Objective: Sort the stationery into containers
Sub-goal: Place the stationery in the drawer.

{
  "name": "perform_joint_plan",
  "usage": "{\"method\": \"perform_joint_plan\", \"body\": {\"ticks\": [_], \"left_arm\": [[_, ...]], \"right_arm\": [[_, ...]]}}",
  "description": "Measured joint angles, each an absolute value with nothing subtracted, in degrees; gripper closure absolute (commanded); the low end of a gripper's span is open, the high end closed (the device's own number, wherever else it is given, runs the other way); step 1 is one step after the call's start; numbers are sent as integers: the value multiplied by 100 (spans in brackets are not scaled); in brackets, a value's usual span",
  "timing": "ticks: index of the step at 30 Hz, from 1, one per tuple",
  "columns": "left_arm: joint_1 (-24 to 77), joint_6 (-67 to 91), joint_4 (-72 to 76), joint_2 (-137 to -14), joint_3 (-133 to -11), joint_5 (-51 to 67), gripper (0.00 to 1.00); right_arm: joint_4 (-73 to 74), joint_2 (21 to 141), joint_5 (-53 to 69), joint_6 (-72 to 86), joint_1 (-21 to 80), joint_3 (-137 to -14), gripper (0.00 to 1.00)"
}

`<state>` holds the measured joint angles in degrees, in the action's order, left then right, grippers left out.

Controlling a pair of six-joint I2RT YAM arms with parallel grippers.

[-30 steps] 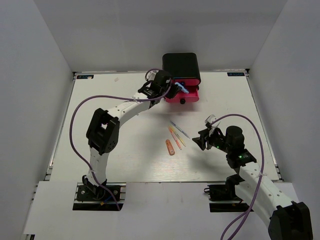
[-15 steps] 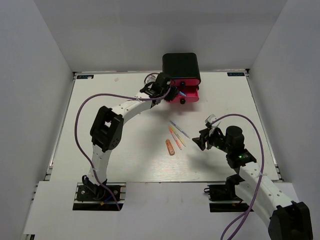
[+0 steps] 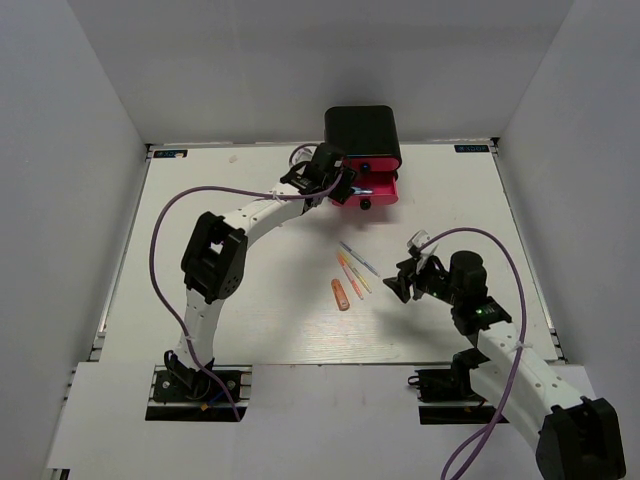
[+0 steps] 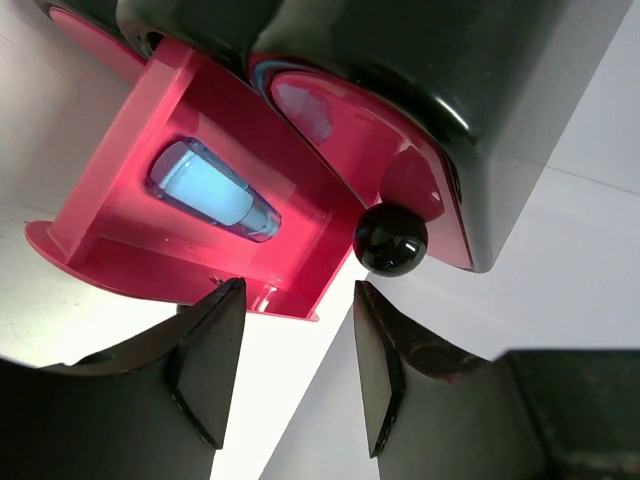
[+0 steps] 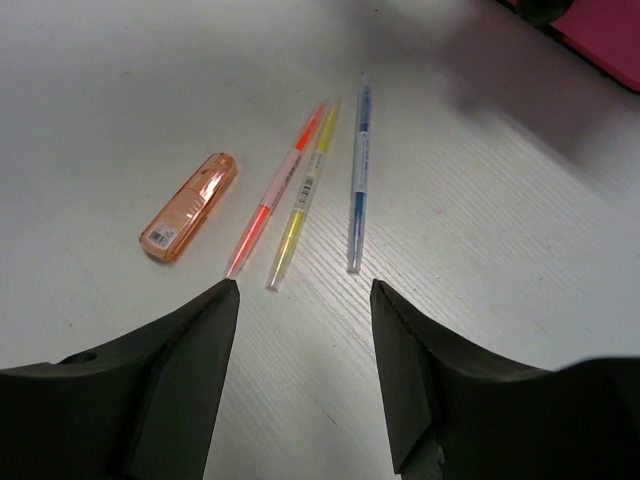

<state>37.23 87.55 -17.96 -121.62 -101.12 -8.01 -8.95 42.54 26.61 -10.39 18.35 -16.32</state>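
Black cabinet [image 3: 362, 135], desk's [image 3: 250, 300] far edge; pink drawer [image 4: 125, 240] pulled out. Blue marker [image 4: 212, 190], lately in my left jaws, now lies in that drawer, jaws parted and empty: one filed. Orange marker [image 5: 189, 207] and three pens [image 5: 303, 192] wait below my parted right jaws.

Black cabinet [image 3: 362, 133], pink drawer [image 4: 110, 215], blue marker [image 4: 215, 190], orange marker [image 5: 190, 207], pink pen [image 5: 275, 195], yellow pen [image 5: 303, 193], blue pen [image 5: 358, 170].

Open table [image 3: 250, 300] surrounds the pens [image 3: 355, 265] — cabinet [image 3: 362, 135] blocks beyond.
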Motion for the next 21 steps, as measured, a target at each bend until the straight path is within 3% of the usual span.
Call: {"method": "perform_joint_plan", "body": {"ticks": [2, 3, 4, 6, 7, 9, 12, 13, 14, 17, 21], "left_arm": [[3723, 8689, -1789, -12147, -10114, -790, 53], [3723, 8646, -1787, -12125, -10114, -788, 62], [3723, 8589, -1789, -12099, -10114, -784, 80], [3723, 8399, -1767, -11963, -10064, -773, 92], [3723, 8298, -1754, -11834, -9979, -775, 94], [3726, 8036, -1739, -11437, -9682, -814, 95], [3756, 7526, -1787, -10595, -9100, -1048, 74], [3767, 7341, -1841, -10254, -8875, -1144, 55], [3778, 7172, -1890, -9926, -8663, -1223, 47], [3806, 6873, -2010, -8720, -7655, -1531, 30], [3817, 6687, -2324, -7238, -6217, -1922, 25]], "right_arm": [[-895, 4359, 2816, -1199, 1835, -1634, 46], [-895, 4447, 2926, -1293, 1835, -1643, 50], [-891, 4550, 3094, -1431, 1837, -1664, 63], [-869, 4853, 3548, -1734, 1848, -1750, 76], [-869, 5037, 3793, -1876, 1861, -1824, 82], [-834, 5450, 4106, -2078, 1944, -1997, 82], [-561, 6292, 4309, -2316, 2169, -2561, 72], [-423, 6608, 4311, -2357, 2261, -2840, 65], [-336, 6879, 4285, -2364, 2357, -3096, 60], [-115, 7389, 4093, -2274, 2659, -3656, 43], [141, 7732, 3660, -1868, 3164, -4080, 40]]}}
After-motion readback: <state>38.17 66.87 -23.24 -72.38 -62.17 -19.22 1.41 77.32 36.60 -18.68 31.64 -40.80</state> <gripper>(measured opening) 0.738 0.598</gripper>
